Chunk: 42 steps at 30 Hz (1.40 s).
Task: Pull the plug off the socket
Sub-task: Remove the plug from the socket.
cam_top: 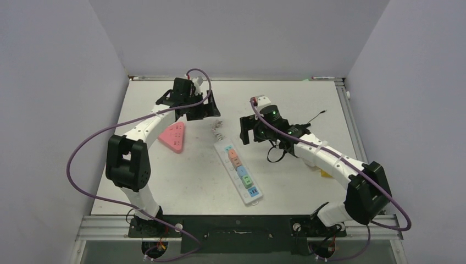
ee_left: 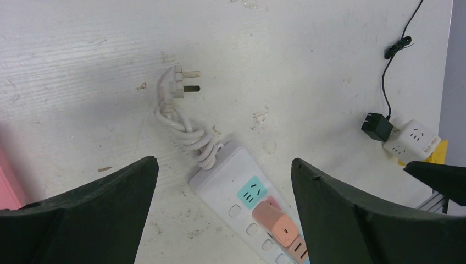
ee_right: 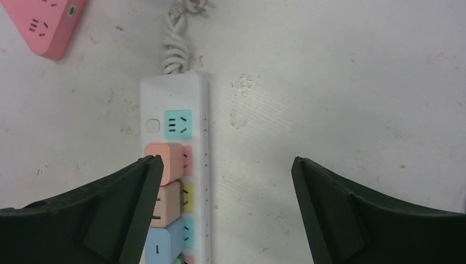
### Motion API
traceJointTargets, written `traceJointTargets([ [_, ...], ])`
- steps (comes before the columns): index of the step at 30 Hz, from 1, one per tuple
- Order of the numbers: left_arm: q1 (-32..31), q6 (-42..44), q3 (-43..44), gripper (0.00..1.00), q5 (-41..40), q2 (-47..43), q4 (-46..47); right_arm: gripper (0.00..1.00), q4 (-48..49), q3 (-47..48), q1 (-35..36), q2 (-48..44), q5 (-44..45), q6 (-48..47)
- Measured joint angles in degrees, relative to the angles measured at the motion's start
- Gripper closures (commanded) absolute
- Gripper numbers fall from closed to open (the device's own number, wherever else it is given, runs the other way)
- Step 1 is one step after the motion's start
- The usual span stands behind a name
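A white power strip (cam_top: 239, 173) lies in the middle of the table with several coloured plugs in its sockets: orange (cam_top: 233, 154), tan, blue, green. Its coiled white cord (cam_top: 218, 130) ends in a loose plug (ee_left: 184, 82). My left gripper (cam_top: 210, 110) is open and empty above the strip's cord end; the orange plug (ee_left: 277, 224) shows between its fingers (ee_left: 351, 220). My right gripper (cam_top: 245, 131) is open and empty just right of the strip's far end; the orange plug (ee_right: 165, 162) sits by its left finger (ee_right: 110, 214).
A pink triangular socket block (cam_top: 173, 137) lies left of the strip. A white cube socket (ee_left: 412, 140) with a black adapter (ee_left: 377, 127) and thin black cable (cam_top: 314, 117) lies on the right, beside a yellow piece (cam_top: 326, 174). Walls enclose the table.
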Motion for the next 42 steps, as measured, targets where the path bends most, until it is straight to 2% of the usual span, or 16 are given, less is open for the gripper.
traceJointTargets([
  [6, 2.82, -1.68, -2.49, 0.12, 3.23, 0.33, 1.22, 0.01, 0.04, 1.86, 6.23, 6.56, 0.24, -0.57],
  [14, 4.50, -1.53, -3.13, 0.12, 2.58, 0.83, 1.33, 0.14, -1.14, 11.06, 12.17, 17.03, 2.69, -2.51],
  [21, 4.44, -1.31, -3.13, 0.12, 2.14, 2.73, 1.09, 0.23, -3.13, 11.45, 14.84, 20.09, 5.20, -2.91],
  [27, 3.91, -1.31, -3.13, 0.12, 2.08, 4.37, 1.14, 0.34, -4.17, 11.52, 16.20, 21.94, 7.91, -2.32],
  [29, 3.45, -1.31, -3.13, 0.12, 2.10, 5.33, 1.11, 0.42, -4.96, 11.78, 16.74, 22.82, 9.22, -2.08],
  [33, 2.58, -1.31, -3.13, 0.12, 2.10, 6.80, 0.90, 0.51, -5.68, 11.91, 17.42, 24.09, 11.13, -1.60],
  [36, 2.25, -1.31, -3.13, 0.12, 2.10, 7.13, 0.70, 0.63, -5.79, 11.91, 17.51, 24.48, 11.61, -1.38],
  [42, 1.68, -1.29, -3.10, 0.12, 1.88, 7.74, 0.70, 0.69, -5.57, 11.91, 17.84, 24.48, 11.87, 0.17],
])
